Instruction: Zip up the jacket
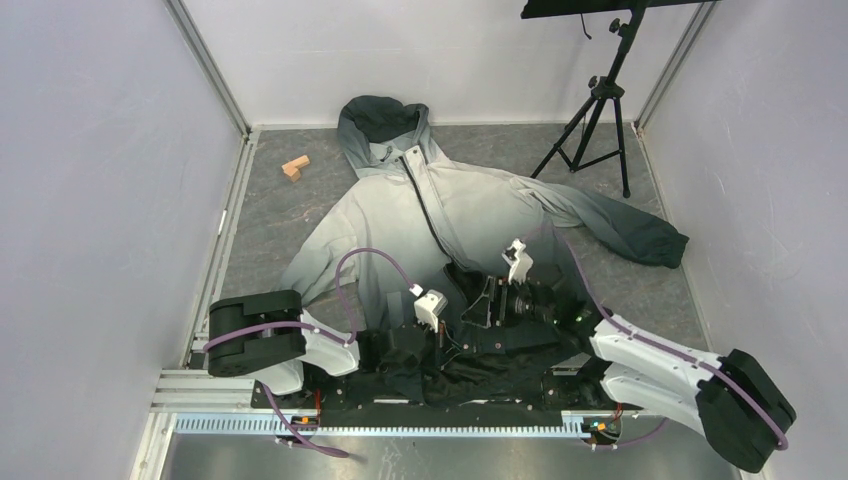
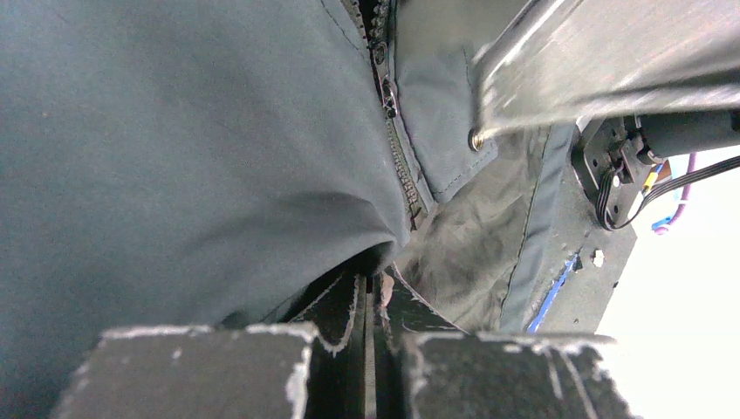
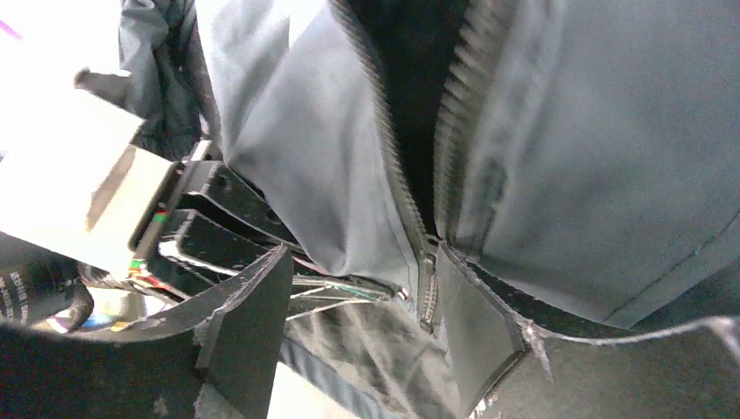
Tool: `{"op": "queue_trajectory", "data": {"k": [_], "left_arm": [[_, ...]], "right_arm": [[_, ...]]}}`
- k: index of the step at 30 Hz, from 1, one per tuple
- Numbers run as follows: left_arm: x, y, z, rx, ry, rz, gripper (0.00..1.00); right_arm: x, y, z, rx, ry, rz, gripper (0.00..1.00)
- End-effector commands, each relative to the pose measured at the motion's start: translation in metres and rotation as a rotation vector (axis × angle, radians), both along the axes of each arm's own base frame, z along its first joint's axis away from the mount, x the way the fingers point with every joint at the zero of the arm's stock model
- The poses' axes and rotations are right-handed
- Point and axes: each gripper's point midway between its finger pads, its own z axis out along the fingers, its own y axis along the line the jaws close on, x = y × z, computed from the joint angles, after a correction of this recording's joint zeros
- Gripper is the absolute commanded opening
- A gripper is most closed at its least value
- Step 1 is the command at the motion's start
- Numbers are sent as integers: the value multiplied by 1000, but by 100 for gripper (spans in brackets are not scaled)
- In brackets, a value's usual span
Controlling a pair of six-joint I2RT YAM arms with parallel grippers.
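The jacket (image 1: 470, 215) lies flat on the floor, dark hood at the far end and charcoal hem by the arm bases. Its dark zipper (image 1: 428, 210) runs down the centre front. My left gripper (image 1: 452, 332) is at the hem; in the left wrist view it (image 2: 371, 281) is shut, its tips pinching jacket fabric (image 2: 218, 157) just below the zipper (image 2: 400, 166). My right gripper (image 1: 484, 300) is open. In the right wrist view it (image 3: 358, 314) straddles the lower end of the zipper (image 3: 426, 292), whose two rows of teeth part above it.
A small wooden block (image 1: 295, 168) lies on the floor at the far left. A black tripod (image 1: 598, 112) stands at the far right. White walls close in both sides and the back. A metal rail (image 1: 400, 425) runs along the near edge.
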Motion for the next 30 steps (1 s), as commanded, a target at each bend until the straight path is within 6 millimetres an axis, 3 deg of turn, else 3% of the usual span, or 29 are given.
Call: {"op": "queue_trajectory", "data": {"k": [1, 3, 5, 9, 12, 16, 17, 23, 30], "left_arm": [[4, 0, 7, -23, -44, -3, 2], [4, -1, 8, -29, -46, -4, 2], [4, -2, 8, -34, -45, -5, 2], [4, -2, 11, -49, -47, -3, 2], [3, 1, 13, -68, -51, -3, 2], [2, 5, 16, -92, -63, -12, 2], [1, 5, 18, -100, -67, -18, 2], [-2, 4, 19, -116, -77, -40, 2], [-3, 1, 20, -108, -95, -66, 2]], "right_arm": [[18, -16, 21, -225, -310, 173, 69], [19, -21, 21, -299, -420, 284, 76], [12, -19, 21, -313, -528, 443, 95], [21, -22, 28, -428, -683, 631, 97], [19, -15, 34, -410, -741, 722, 86], [8, -8, 36, -356, -754, 825, 50], [6, -9, 35, -355, -760, 853, 45], [0, -10, 29, -339, -1016, 1007, 30], [-8, -3, 33, -272, -1198, 1142, 32]]}}
